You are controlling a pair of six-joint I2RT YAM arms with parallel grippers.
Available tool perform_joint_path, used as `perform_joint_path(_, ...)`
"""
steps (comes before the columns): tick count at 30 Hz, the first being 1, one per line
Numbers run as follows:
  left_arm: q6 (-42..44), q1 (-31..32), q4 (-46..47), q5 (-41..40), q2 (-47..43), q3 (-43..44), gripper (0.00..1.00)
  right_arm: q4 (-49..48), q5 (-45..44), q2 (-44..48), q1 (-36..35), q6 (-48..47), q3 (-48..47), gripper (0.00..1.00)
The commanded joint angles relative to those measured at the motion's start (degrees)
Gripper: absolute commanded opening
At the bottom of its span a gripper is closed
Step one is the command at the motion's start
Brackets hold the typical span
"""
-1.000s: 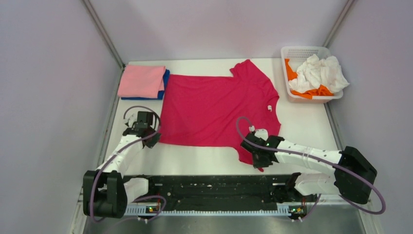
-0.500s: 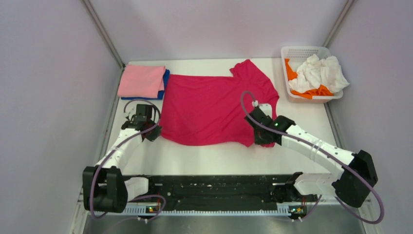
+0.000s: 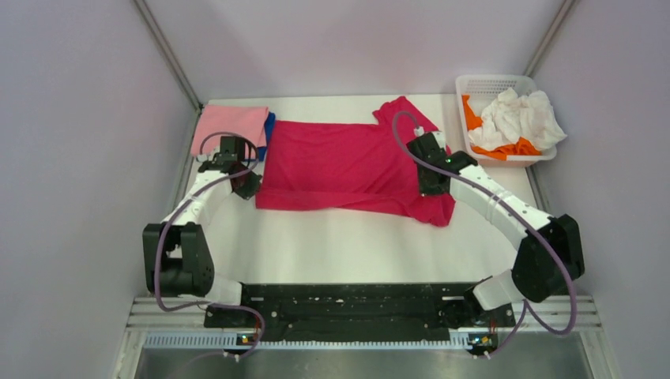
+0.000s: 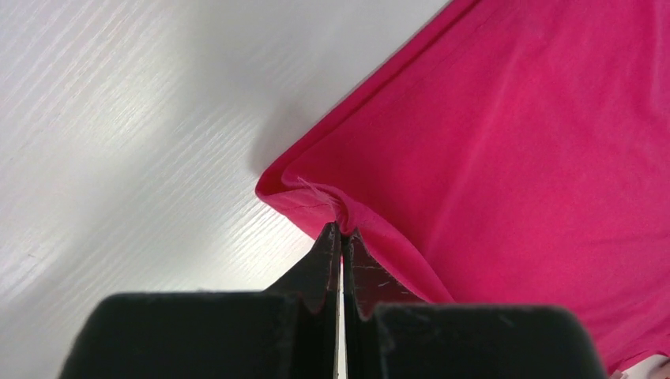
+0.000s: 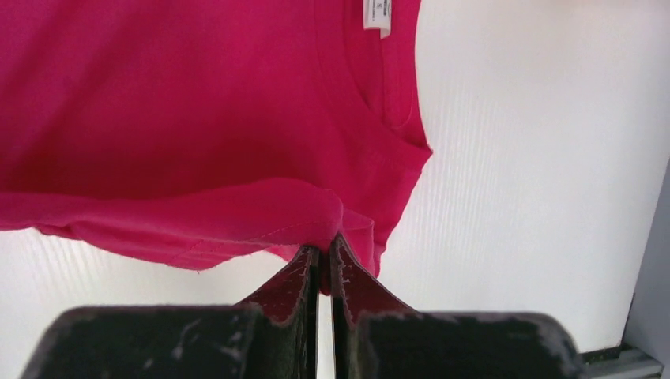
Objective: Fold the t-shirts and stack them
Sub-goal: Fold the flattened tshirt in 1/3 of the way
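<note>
Tabletop (image 3: 348, 245): the red shirt (image 3: 340, 162) lies across its far half, the right end partly hidden behind the right arm. In the basket (image 3: 482, 80) at far right, a white shirt (image 3: 517, 118) covers most of an orange shirt (image 3: 472, 110). At far left, a pink shirt (image 3: 229, 126) hides all but an edge of a blue shirt (image 3: 269, 122). The left fingers (image 4: 328, 260) are closed on the red shirt's corner, and the right fingers (image 5: 296, 276) are closed on its sleeve. The label (image 5: 378, 14) is cut off by the frame.

I see the spread shirt (image 3: 340, 166) mid-frame on the bench (image 3: 348, 245), the folded shirts (image 3: 231, 130) stacked just left of it at upper left, and the basket (image 3: 483, 82) holding crumpled shirts (image 3: 517, 118) at upper right.
</note>
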State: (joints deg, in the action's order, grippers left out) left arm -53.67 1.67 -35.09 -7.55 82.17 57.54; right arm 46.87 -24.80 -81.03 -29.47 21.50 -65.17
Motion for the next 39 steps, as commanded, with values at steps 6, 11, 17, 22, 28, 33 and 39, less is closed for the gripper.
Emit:
perform_joint_path(6, 1.22, -1.27, -0.55, 0.02, 7.26, 7.98, 0.00, -5.22, -0.78, -8.98, 5.08, -9.15, -9.29, 0.00)
perform_joint_path(11, 1.53, -1.27, -0.18, -1.29, 10.84, 11.79, 0.00, -9.48, -1.10, -12.82, 6.37, -13.96, -11.86, 0.00)
perform_joint_path(17, 2.62, -1.31, -0.52, -6.73, 14.92, 17.21, 0.00, -15.99, 3.65, -17.58, 7.06, -24.05, -13.59, 0.00)
perform_joint_path(22, 4.75, -1.31, -1.47, -4.95, 20.63, 21.67, 0.00, -22.65, 6.20, -23.18, 7.12, -34.24, -15.62, 0.00)
perform_joint_path(28, 7.80, -1.27, -3.36, -5.12, 25.54, 27.67, 0.46, -29.29, 4.35, -32.08, 7.41, -42.52, -22.92, 0.24)
perform_joint_path(33, 8.85, -1.30, -4.59, -2.62, 24.30, 28.87, 0.79, -29.39, -4.96, -37.14, 7.80, -35.96, -31.93, 0.46)
perform_joint_path(39, 10.87, -1.28, -3.80, 0.28, 15.76, 22.52, 0.94, -28.99, 5.22, -25.24, 7.93, -18.99, -20.37, 0.99)
